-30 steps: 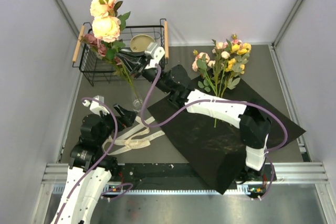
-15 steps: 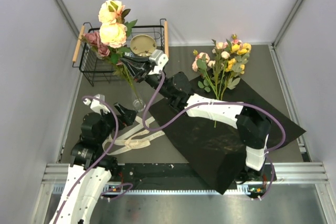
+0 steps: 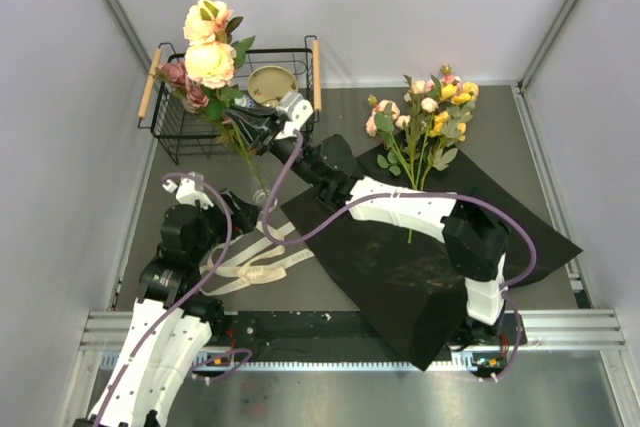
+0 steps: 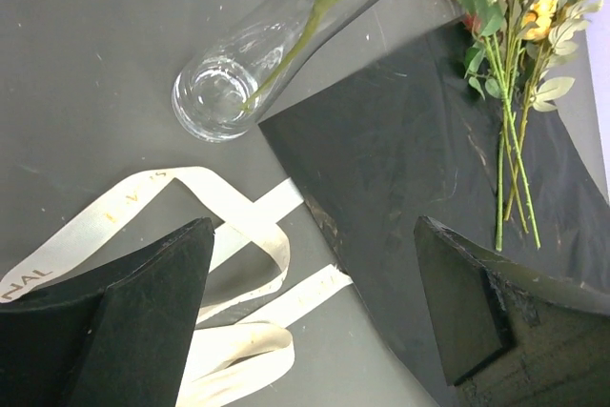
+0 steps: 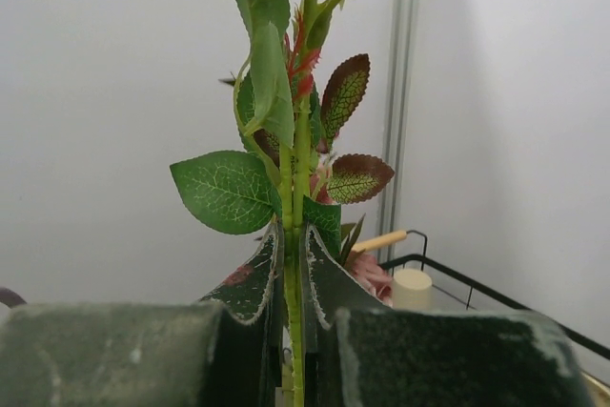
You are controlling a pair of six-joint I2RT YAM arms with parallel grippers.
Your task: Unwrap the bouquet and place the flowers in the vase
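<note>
Right wrist: leafy green stem (image 5: 292,278) (upright) pinched by right hand (image 5: 292,331).

The grey table (image 3: 505,137) carries a black paper sheet (image 3: 400,262), a loose cream ribbon (image 3: 262,269), the glass vase (image 4: 217,94), and seemingly a wire basket (image 3: 172,145) at the back.

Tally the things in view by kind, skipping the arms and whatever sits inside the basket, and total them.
Flower bunches: 3, the held flowers, the mauve roses in the vase and the loose flowers
Vase: 1
Black paper: 1
Ribbon: 1
Wire basket: 1
Total: 7
</note>
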